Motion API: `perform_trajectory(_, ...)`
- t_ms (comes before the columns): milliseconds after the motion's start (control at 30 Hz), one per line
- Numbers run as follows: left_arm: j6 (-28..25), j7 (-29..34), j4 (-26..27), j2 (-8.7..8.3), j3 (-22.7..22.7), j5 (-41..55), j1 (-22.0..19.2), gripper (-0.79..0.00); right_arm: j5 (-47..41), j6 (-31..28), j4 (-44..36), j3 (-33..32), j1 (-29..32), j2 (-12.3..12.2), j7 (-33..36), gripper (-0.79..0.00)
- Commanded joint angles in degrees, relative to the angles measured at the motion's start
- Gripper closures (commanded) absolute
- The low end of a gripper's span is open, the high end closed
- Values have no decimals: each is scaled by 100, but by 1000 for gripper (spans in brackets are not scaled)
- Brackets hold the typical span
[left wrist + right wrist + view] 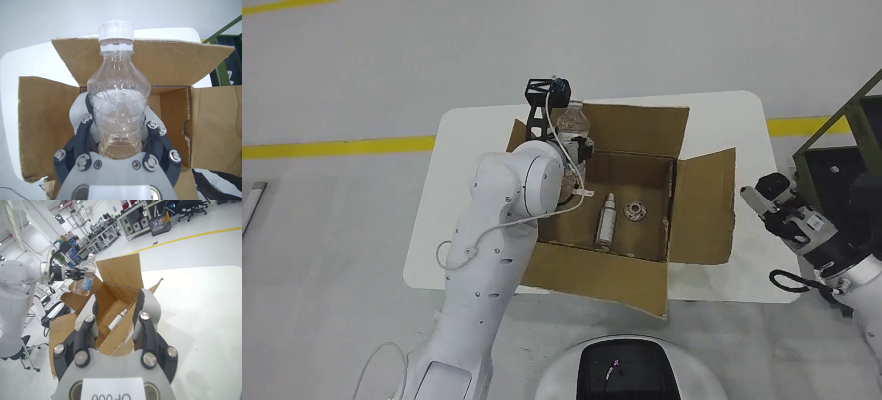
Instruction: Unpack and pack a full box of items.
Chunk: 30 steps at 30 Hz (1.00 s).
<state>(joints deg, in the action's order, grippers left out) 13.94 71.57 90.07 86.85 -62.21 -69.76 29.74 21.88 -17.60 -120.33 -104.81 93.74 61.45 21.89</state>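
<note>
The left gripper (pixel 115 117) holds a clear plastic bottle (pixel 117 106) in the air above the far left corner of an open cardboard box (pixel 702 205), jaws clamped on the bottle's ribbed middle. The bottle has a white screw cap with a white ring under it, a rounded shoulder with a small dent on one side, and a waist of horizontal ridges. In the right wrist view a blue label with white print wraps the body just below the fingers (pixel 88 274). There the bottle hangs tilted, cap up and base down, clear of the cardboard and above the left flap. Through the clear wall the brown of the box shows; whether any liquid is inside cannot be told.

The box stands on a white table (pixel 722 120) with rounded corners, all four flaps folded outward. The edge of the right flap is torn and ragged. On the box floor lie a slim white spray bottle (pixel 606 222), on its side with a pale label, and, just beside it toward the right wall, a small grey ring-shaped part (pixel 636 211). The two are near each other but not touching.

The right gripper (pixel 119 302) hangs at the right edge of the table, beyond the right flap, pointed at the box. Its jaws stand wide apart with nothing between them.
</note>
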Motion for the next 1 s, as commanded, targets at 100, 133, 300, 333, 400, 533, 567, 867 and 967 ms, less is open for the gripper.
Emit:
perform_trajectory(100,-89,26,78,2,-21,74,21,0,-413,194,95,-185,233,-9,457,-785)
perform_trajectory(133,-89,26,78,2,-21,74,21,0,-546,232,124,-153,275,-5,520,-785)
perform_trajectory(300,-89,26,78,2,-21,74,21,0,-981,331,192,165,365,22,632,-785)
perform_trajectory(333,-89,26,78,2,-21,74,21,0,-1042,357,205,242,363,29,619,-785)
perform_trajectory(400,-89,26,78,2,-21,74,21,0,-1135,396,233,401,359,43,596,-736)
perform_trajectory(533,-89,26,78,2,-21,74,21,0,-1226,446,245,614,351,61,574,-323)
perform_trajectory(567,-89,26,78,2,-21,74,21,0,-1265,456,264,658,361,65,567,-302)
perform_trajectory(867,-89,26,78,2,-21,74,21,0,-1048,353,324,794,372,68,569,0)
perform_trajectory(967,-89,26,78,2,-21,74,21,0,-1044,321,346,727,353,62,592,0)
